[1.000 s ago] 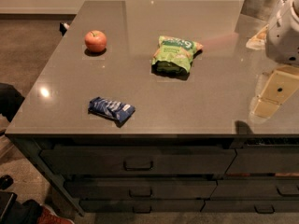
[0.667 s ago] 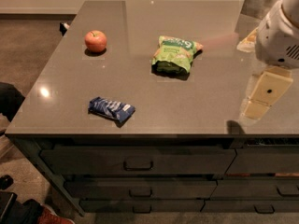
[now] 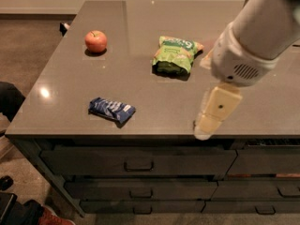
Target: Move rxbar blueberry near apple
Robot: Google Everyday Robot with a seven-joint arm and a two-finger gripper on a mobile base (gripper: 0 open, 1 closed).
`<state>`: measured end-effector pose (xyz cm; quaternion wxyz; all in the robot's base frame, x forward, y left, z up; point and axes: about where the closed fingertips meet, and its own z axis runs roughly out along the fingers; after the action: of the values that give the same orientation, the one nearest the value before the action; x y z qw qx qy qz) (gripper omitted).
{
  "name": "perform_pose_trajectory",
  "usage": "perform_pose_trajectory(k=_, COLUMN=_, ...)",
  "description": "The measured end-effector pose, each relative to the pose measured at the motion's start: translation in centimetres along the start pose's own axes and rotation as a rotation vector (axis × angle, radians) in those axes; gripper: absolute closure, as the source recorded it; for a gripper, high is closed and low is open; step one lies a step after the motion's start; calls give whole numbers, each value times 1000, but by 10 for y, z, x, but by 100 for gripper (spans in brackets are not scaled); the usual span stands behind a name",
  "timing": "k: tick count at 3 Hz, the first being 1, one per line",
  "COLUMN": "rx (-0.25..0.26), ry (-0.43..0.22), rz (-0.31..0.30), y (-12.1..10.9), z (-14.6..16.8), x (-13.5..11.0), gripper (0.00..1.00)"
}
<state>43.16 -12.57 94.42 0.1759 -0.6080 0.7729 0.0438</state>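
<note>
The rxbar blueberry, a dark blue shiny wrapper with white lettering, lies flat near the front left of the grey countertop. The red-orange apple stands at the back left, well behind the bar. My gripper, cream-coloured under a white wrist, hangs over the front edge of the counter at the right. It is far to the right of the bar and holds nothing that I can see.
A green snack bag lies in the middle of the counter, between the apple and my arm. Dark drawers with handles run below the counter's front edge. A person's shoe shows at the bottom left on the floor.
My arm and gripper have swung left and forward along the counter's front edge, toward the middle. The bar, apple and bag have not moved.
</note>
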Motion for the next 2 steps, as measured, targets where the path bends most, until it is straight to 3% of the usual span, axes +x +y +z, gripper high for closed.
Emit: perform_pose_trajectory(k=2, rx=-8, ry=-105, rz=85, y=14, z=51, x=-56, gripper=0)
